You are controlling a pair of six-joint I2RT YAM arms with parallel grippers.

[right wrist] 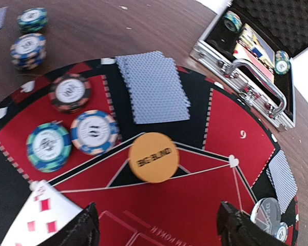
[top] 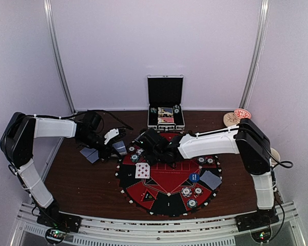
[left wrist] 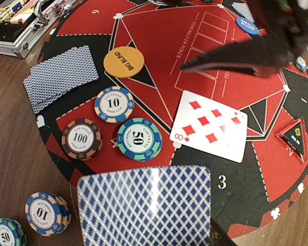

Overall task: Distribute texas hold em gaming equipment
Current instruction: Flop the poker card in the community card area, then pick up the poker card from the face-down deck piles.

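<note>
White panels wall in a dark wooden desk (top: 77, 179), on which lies a round red and black mat (top: 164, 184) printed "TEXAS HOLD'EM POKER", with a 3 near its rim. The right jaws stand wide open and grip nothing, their 2 dark fingers (right wrist: 84, 228) low over the mat's red centre. Just ahead of the gap between them the orange marker disc (right wrist: 153, 157) lies flat, reading "BIG BLIND". Further ahead of those jaws a fanned stack of blue-backed cards (right wrist: 151, 87) lies face down, its long axis pointing away toward the mat's rim. Left of that stack sit 3 single chips (left wrist: 114, 104) marked 10, 100 and 50, each ringed "LAS VEGAS POKER CLUB". The left jaws are closed on a deck of blue-backed cards (left wrist: 143, 205), its patterned back toward the wrist camera, held over the mat's edge; the deck hides the fingers. Ahead and right of the left jaws a face-up card (left wrist: 210, 125), the 8 of diamonds, lies flat on the mat with its long axis crosswise to them, slightly tilted. Left of these jaws, on bare desk, stand 2 short chip stacks (left wrist: 46, 212) topped 10 and 50. Far ahead to the right, a blue disc (left wrist: 246, 24) reads "SMALL BLIND". Beyond both jaws an open aluminium case (top: 165, 105) holds more chips and card packs.
</note>
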